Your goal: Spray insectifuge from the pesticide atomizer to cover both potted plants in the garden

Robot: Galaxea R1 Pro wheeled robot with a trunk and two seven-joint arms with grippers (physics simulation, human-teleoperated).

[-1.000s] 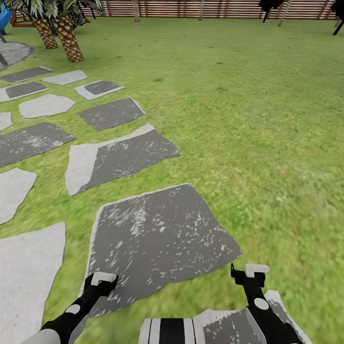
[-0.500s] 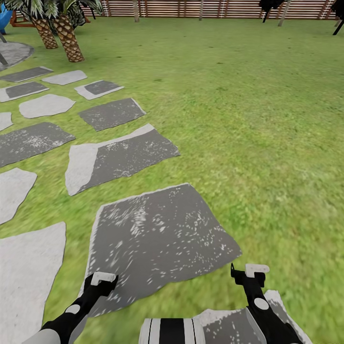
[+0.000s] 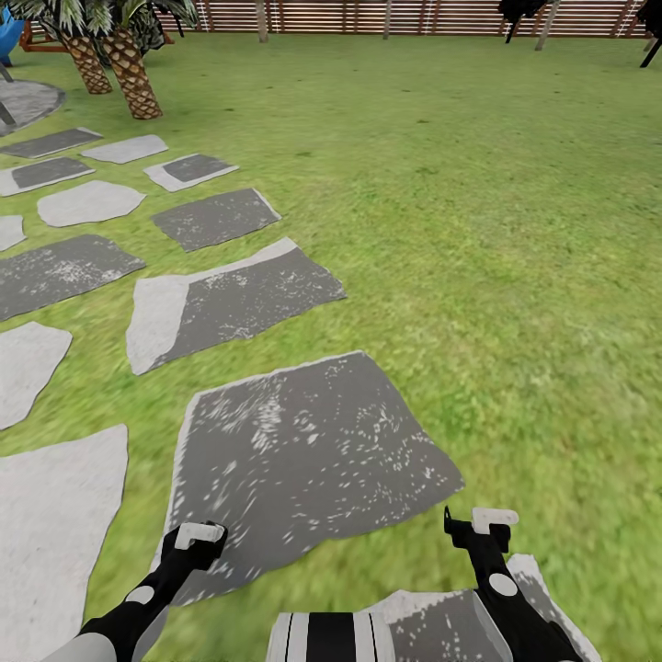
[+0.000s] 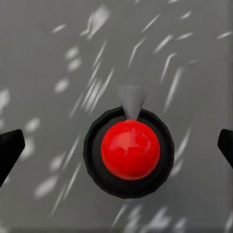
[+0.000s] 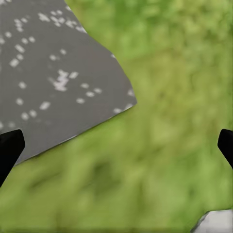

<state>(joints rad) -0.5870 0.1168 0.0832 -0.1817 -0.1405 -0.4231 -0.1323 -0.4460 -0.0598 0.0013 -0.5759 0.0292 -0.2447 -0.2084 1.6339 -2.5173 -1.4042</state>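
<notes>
Robot nearly still on garden lawn (image 3: 478,230); atomizer under left gripper; potted plants not in sight, whereabouts unknown; stepping stones (image 3: 313,460) near-left, palms (image 3: 110,64) far left; left gripper (image 3: 195,542) jaws wide, empty; right gripper (image 3: 483,526) likewise; risk: heading misses targets, wheels catch stone edges.
</notes>
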